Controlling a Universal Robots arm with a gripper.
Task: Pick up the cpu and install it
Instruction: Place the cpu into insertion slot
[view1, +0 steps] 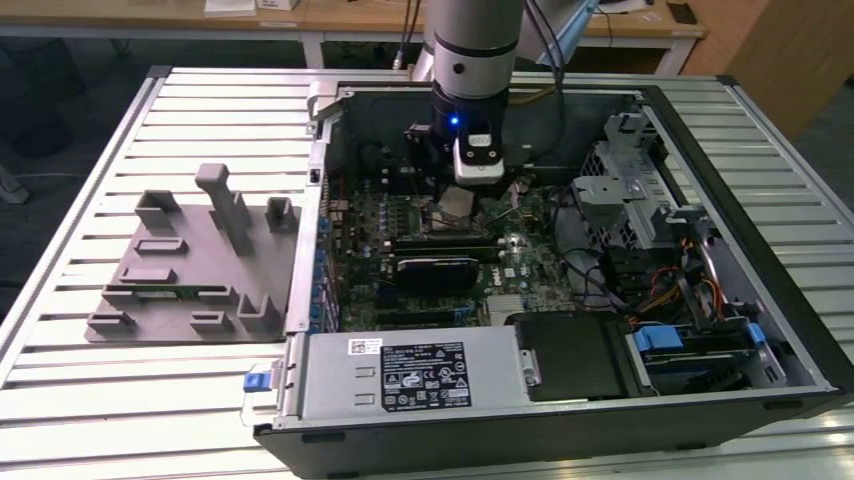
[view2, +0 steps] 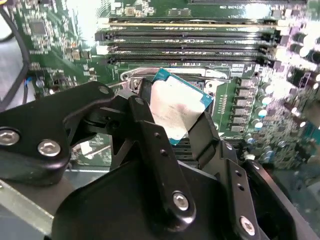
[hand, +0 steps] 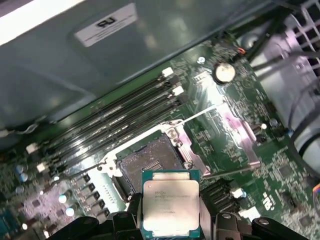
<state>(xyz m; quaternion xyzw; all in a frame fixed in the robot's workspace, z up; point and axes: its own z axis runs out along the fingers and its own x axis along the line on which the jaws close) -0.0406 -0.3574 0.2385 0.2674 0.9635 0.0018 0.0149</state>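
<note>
Hand (view2: 172, 119) clamping cpu (view2: 176, 105), first wrist view reveals open socket (hand: 150, 161)

My hand (view2: 172, 116): black semi-gloss fingers (view2: 150, 135), bright metal screws (view2: 180, 201). The cpu (view2: 176, 102): matt silvery metal lid, thin teal edge. The motherboard (hand: 280, 167): glossy green. The surface (view1: 200, 110): ribbed pale metal. The holder tray (view1: 187, 270): matt grey plastic.

I'm seeing grey holder tray (view1: 150, 300) sitting on slatted bench (view1: 80, 400), open computer case (view1: 534, 432) lying beside it, power supply (view1: 400, 372) inside.
</note>
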